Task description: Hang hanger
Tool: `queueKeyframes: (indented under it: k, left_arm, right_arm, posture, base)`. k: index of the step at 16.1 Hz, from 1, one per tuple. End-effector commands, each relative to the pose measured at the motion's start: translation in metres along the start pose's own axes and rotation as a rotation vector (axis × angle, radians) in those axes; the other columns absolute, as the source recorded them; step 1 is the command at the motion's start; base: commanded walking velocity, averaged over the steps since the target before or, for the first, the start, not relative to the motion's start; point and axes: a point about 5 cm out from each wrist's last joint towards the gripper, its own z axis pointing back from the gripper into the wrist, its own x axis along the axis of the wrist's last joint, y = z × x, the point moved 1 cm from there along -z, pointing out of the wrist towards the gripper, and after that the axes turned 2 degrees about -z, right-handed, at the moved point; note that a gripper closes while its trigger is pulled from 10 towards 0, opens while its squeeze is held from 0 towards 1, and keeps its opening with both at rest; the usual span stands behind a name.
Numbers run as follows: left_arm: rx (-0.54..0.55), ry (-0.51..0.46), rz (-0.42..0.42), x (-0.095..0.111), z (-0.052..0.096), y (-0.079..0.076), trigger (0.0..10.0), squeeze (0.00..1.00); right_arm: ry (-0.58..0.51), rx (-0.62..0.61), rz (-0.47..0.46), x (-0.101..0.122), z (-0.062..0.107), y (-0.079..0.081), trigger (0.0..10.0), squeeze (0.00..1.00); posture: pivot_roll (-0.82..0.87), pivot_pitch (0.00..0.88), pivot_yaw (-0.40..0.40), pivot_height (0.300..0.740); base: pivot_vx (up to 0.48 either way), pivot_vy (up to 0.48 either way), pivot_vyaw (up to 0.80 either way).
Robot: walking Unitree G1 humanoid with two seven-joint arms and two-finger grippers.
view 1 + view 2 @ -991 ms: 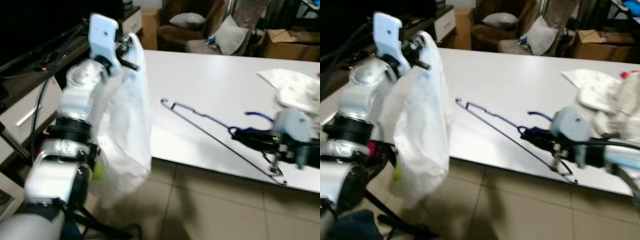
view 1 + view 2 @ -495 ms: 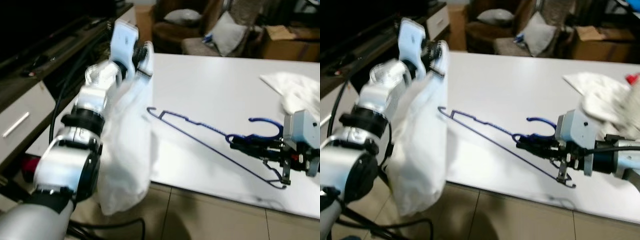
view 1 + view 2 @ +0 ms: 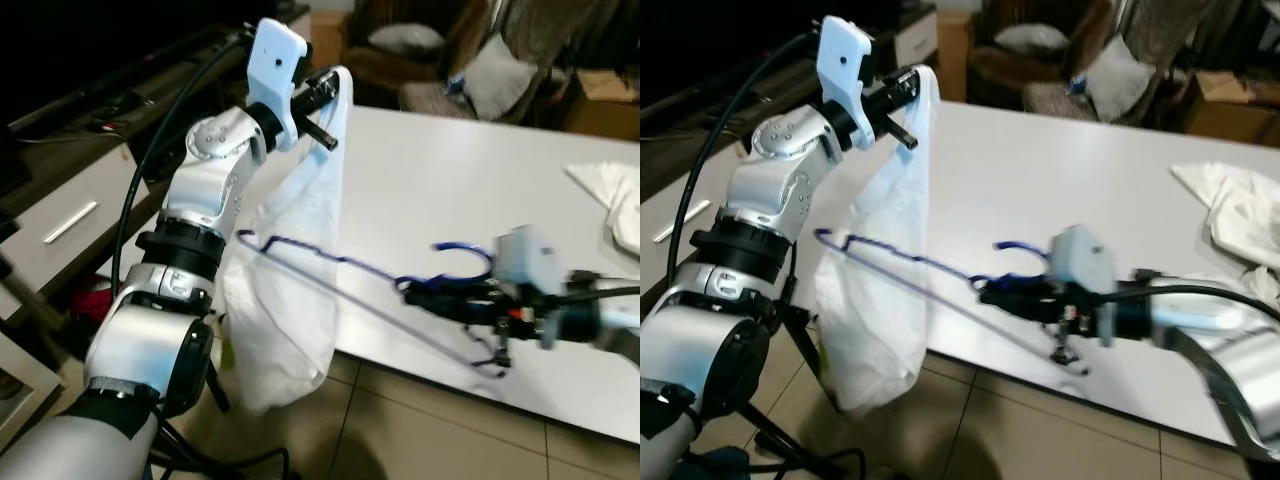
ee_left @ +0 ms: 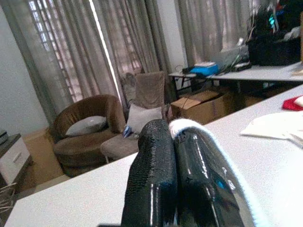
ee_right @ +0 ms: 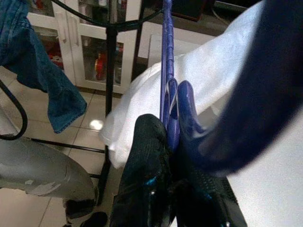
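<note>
A blue wire hanger (image 3: pixel 350 300) is held level above the white table (image 3: pixel 460 190), hook (image 3: pixel 462 262) upward. My right gripper (image 3: pixel 420 294) is shut on the hanger's neck below the hook, as the right wrist view shows at the fingers (image 5: pixel 151 189). The hanger's far tip (image 3: pixel 245 238) reaches the white garment (image 3: pixel 290 300). That garment hangs off the table's left edge from my raised left gripper (image 3: pixel 325 90), which is shut on its top hem; the hem (image 4: pixel 208 142) wraps over the fingers (image 4: pixel 156 184).
A crumpled white cloth (image 3: pixel 615 195) lies on the table's far right. Behind the table are a brown armchair (image 3: pixel 400 50) with cushions and cardboard boxes (image 3: pixel 600 100). A dark TV cabinet (image 3: pixel 70 200) runs along the left. Tiled floor (image 3: pixel 420 440) lies below.
The right gripper carried the hanger left, so its tip now meets the hanging garment. The left arm moved the garment to the right. The camera also shifted.
</note>
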Motion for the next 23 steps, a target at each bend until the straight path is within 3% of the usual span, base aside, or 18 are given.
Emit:
queueKeyframes:
  k: [1,4,7,8,10,12,13,14,16,18,20,22,23]
  left_arm:
    - [-0.032,-0.020,0.013,0.007,-0.002,-0.006,10.0,0.00]
    - [-0.065,-0.083,0.020,0.030,-0.001,-0.014,10.0,0.00]
    - [-0.055,-0.150,0.042,0.052,0.006,-0.011,10.0,0.00]
    - [-0.044,-0.195,0.051,0.066,0.010,-0.007,10.0,0.00]
    - [0.012,-0.296,0.043,0.095,0.022,0.010,10.0,0.00]
    - [0.125,-0.362,0.027,0.112,0.040,0.037,10.0,0.00]
    - [0.142,-0.362,0.026,0.112,0.042,0.041,10.0,0.00]
    - [0.201,-0.297,0.016,0.096,0.046,0.048,10.0,0.00]
    - [0.227,-0.172,0.004,0.059,0.044,0.039,10.0,0.00]
    - [0.219,-0.008,-0.015,0.002,0.040,0.015,10.0,0.00]
    - [0.210,0.126,0.006,-0.046,0.044,-0.011,10.0,0.00]
    - [0.200,0.190,0.006,-0.064,0.049,-0.023,10.0,0.00]
    - [0.225,0.234,-0.025,-0.073,0.052,-0.020,10.0,0.00]
  right_arm:
    - [0.010,0.002,-0.001,-0.004,-0.007,-0.005,10.0,0.00]
    - [0.063,-0.107,-0.014,-0.015,-0.034,-0.038,10.0,0.00]
    - [0.060,-0.260,0.035,-0.011,-0.048,-0.075,10.0,0.00]
    - [0.017,-0.386,0.090,0.002,-0.051,-0.102,10.0,0.00]
    - [-0.129,-0.614,0.192,0.048,-0.043,-0.148,10.0,0.00]
    - [-0.338,-0.693,0.243,0.103,-0.027,-0.167,10.0,0.00]
    - [-0.359,-0.689,0.243,0.108,-0.026,-0.168,10.0,0.00]
    - [-0.283,-0.636,0.273,0.096,-0.038,-0.168,10.0,0.00]
    - [-0.166,-0.548,0.293,0.063,-0.057,-0.162,10.0,0.00]
    - [-0.054,-0.560,0.298,0.023,-0.067,-0.158,10.0,0.00]
    - [0.000,-0.528,0.245,-0.014,-0.069,-0.147,10.0,0.00]
    - [0.027,-0.460,0.230,-0.037,-0.070,-0.134,10.0,0.00]
    - [0.039,-0.416,0.230,-0.046,-0.068,-0.127,10.0,0.00]
  posture:
    - [-0.09,0.000,0.054,0.740]
    - [-0.09,0.000,0.053,0.740]
    - [-0.09,0.000,0.046,0.740]
    - [-0.08,0.000,0.041,0.740]
    - [-0.07,0.000,0.034,0.740]
    - [-0.07,0.000,0.023,0.740]
    - [-0.07,0.000,0.023,0.740]
    - [-0.06,0.000,0.009,0.740]
    - [-0.05,0.000,-0.007,0.740]
    - [-0.05,0.000,0.009,0.740]
    - [-0.06,0.000,0.030,0.740]
    - [-0.07,0.000,0.046,0.740]
    - [-0.07,0.000,0.052,0.740]
  base:
    - [0.000,0.000,0.00]
    - [0.000,0.000,0.00]
    - [0.000,0.000,0.00]
    - [0.000,0.000,0.00]
    - [0.000,0.000,0.00]
    - [0.000,0.000,0.00]
    - [0.000,0.000,0.00]
    - [0.000,0.000,0.00]
    - [0.000,0.000,0.00]
    - [0.000,0.000,0.00]
    - [0.000,0.000,0.00]
    - [0.000,0.000,0.00]
    - [0.000,0.000,0.00]
